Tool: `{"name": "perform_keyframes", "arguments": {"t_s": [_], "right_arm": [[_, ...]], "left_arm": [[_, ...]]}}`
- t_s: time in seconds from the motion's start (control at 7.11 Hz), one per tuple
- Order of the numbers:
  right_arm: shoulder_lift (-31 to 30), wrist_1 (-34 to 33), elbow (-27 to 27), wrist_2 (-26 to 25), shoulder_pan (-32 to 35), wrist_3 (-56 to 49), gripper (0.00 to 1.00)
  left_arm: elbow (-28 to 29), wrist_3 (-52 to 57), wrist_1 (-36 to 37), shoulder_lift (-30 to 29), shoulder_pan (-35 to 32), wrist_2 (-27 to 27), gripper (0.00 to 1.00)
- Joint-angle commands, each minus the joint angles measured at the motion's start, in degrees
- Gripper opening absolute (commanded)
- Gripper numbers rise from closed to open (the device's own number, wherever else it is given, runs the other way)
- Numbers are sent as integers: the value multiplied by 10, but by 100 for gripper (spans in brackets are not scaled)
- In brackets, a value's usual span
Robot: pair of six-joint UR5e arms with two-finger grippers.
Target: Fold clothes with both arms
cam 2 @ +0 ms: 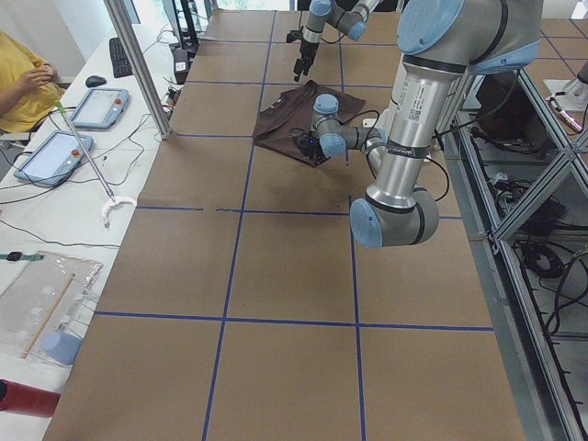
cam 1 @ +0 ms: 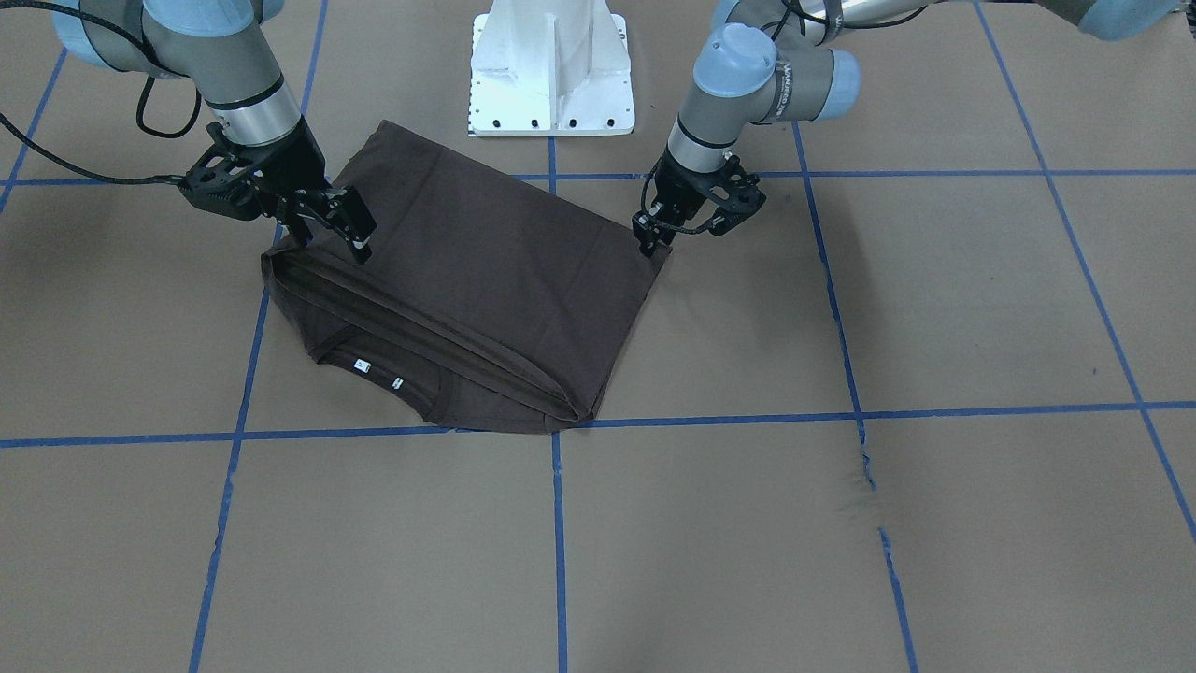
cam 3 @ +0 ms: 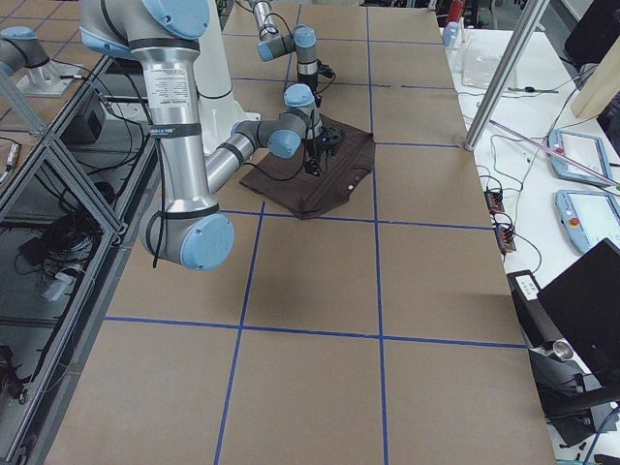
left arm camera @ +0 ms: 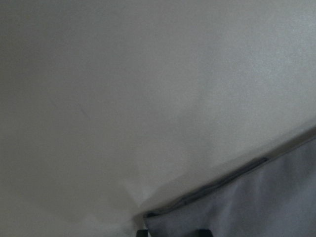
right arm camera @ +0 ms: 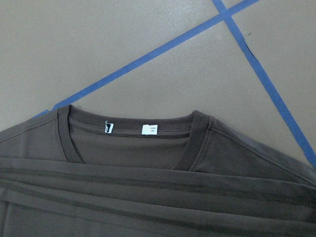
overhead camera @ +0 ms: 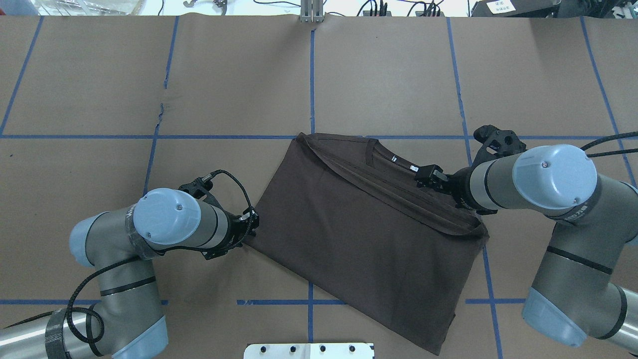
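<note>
Brown paper crossed with blue tape [overhead camera: 311, 89] covers the table [overhead camera: 99, 75], and the dark T-shirt [overhead camera: 359, 239] lies near its middle, folded, with its hem [right arm camera: 148, 185] laid just short of the collar [right arm camera: 133, 129]. Seen from overhead, the left gripper [overhead camera: 252, 227] sits low at the shirt's 9 o'clock corner, its fingers seemingly a little apart over the cloth. The right gripper [overhead camera: 432, 177] hovers at 2 o'clock near the collar, spread and holding nothing. A crosswise fold likely comes next. Both should pinch every layer at matching edges, lift level, and keep the cloth taut so the stacked hems neither slide nor bunch.
</note>
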Motion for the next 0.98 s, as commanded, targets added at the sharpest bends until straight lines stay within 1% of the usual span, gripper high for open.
{"name": "perform_keyframes", "arguments": {"t_s": [0.0, 0.42, 0.56, 0.84], "right_arm": [[0, 0, 0, 0, 2, 0, 100], [0, 0, 0, 0, 3, 0, 100], [0, 0, -1, 1, 3, 0, 100], [0, 0, 0, 1, 3, 0, 100]], "left_arm": [[2, 0, 0, 0, 0, 5, 30], [-2, 0, 10, 1, 0, 10, 31], [-2, 1, 24, -1, 1, 11, 39], [-5, 1, 41, -6, 1, 11, 41]]}}
